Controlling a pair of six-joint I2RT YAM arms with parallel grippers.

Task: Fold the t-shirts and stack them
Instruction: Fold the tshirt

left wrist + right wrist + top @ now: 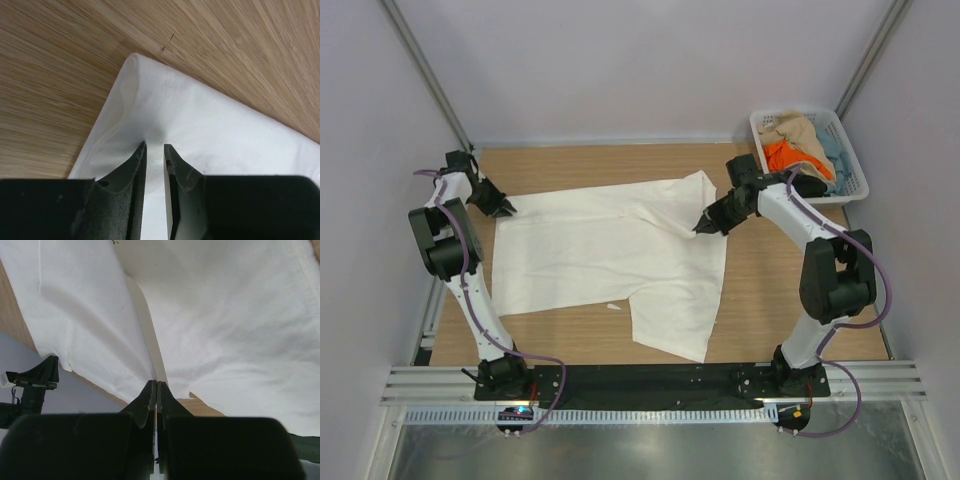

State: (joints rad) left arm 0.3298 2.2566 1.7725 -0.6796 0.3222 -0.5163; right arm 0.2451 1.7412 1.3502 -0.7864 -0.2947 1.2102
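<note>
A white t-shirt [610,250] lay spread across the middle of the wooden table [770,300], its body stretching leftward and one part hanging down toward the near edge. The left gripper [506,209] was at the shirt's far-left corner. In the left wrist view, the left gripper [155,145] had its tips down on that hemmed corner with only a slim gap between them and white cloth showing in it. From where I stood I could not tell whether any fabric was truly pinched. The right gripper [700,228] was on the right part of the shirt, just near of its far-right corner, where the cloth rose into a ridge. Seen from its own wrist, the right gripper [157,382] was clenched tight on a thin fold of the white t-shirt, which spread away from the tips in two raised sheets with bare wood showing underneath. In the far-right corner stood a white plastic lattice basket [855,170], well apart from the spread shirt, with a tan t-shirt [798,128], an orange t-shirt [782,155] and a pale blue t-shirt [830,150] heaped loosely inside.
</note>
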